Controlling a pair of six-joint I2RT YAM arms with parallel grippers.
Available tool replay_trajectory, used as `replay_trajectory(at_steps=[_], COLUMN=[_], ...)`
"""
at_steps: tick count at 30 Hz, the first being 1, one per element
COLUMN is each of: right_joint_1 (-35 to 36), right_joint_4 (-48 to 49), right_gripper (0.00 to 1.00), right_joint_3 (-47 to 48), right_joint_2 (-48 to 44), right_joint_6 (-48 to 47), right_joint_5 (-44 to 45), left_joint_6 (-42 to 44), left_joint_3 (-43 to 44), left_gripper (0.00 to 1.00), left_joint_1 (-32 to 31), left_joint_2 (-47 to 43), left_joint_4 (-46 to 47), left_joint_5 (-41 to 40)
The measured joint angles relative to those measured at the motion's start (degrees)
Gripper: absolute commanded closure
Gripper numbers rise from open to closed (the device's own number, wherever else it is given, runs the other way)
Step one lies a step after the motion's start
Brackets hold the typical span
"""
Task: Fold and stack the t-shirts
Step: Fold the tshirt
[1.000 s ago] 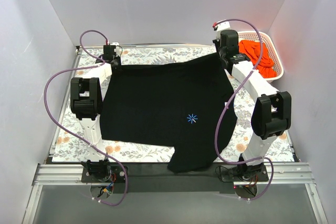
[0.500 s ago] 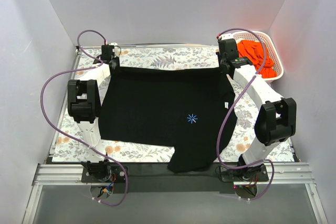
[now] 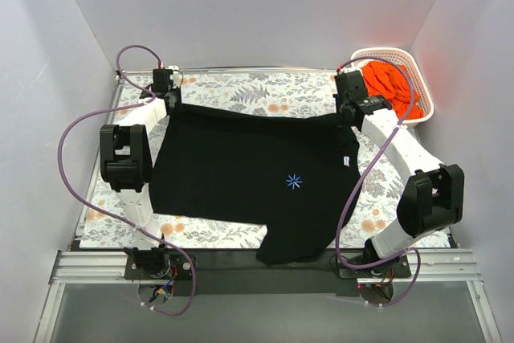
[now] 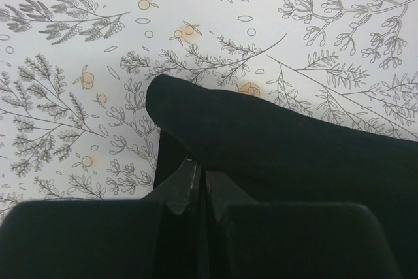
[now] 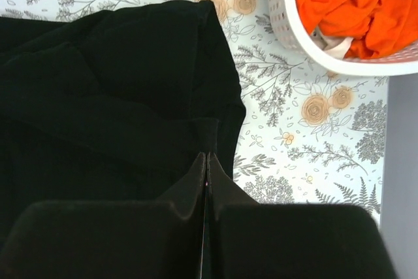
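A black t-shirt [image 3: 249, 174] with a small pale-blue starburst logo [image 3: 295, 181] lies spread on the floral table, its near end hanging over the front edge. My left gripper [image 3: 172, 107] is shut on the shirt's far left corner [image 4: 261, 148]. My right gripper [image 3: 347, 118] is shut on its far right corner [image 5: 130, 96]. The far edge is stretched taut between the two grippers. In both wrist views the jaws are pressed together on black cloth. Orange t-shirts [image 3: 391, 84] lie bunched in the white basket; they also show in the right wrist view [image 5: 353, 4].
The white lattice basket [image 3: 424, 94] stands at the far right corner, close to my right arm; its wall shows in the right wrist view [image 5: 294, 37]. The floral tablecloth [image 3: 257, 90] is bare along the far edge. White walls enclose the table.
The right gripper has drawn the shirt's far right corner back toward the near side. The far edge now lies straighter and more floral cloth shows behind it.
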Motion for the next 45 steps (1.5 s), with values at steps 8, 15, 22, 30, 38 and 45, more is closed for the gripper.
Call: replay_trajectory(at_steps=[8, 15, 22, 30, 38, 45], right_joint_1=[0.37, 0.42, 0.42, 0.44, 0.44, 0.44], right_joint_4=[-2.14, -2.8, -3.08, -2.82, -2.1, -1.4], right_gripper=[0.99, 0.99, 0.99, 0.99, 0.99, 0.99], right_joint_3=[-1.68, -3.48, -6.62, -9.81, -10.45, -11.89], right_joint_2=[-0.15, -0.09, 2.75, 5.07, 5.09, 5.09], right_joint_6=[2.08, 3.37, 4.72, 5.38, 5.66, 5.68], right_joint_5=[-1.95, -3.32, -3.93, -4.39, -4.5, -5.11], left_joint_6=[3.1, 7.98, 10.05, 14.29, 18.75, 19.32], left_joint_3=[-0.2, -2.56, -6.51, -7.96, -9.53, -11.67], left_gripper=[1.0, 1.0, 1.0, 1.0, 0.95, 0.78], left_joint_1=[-0.02, -0.04, -1.25, -3.19, -5.99, -6.54], left_joint_2=[-2.71, -3.45, -3.5, -3.43, -3.43, -3.41], left_joint_4=[-1.4, -2.56, -4.31, -4.39, -3.82, -4.22], left_joint_5=[-0.74, -1.88, -5.07, -10.69, -15.5, -18.58])
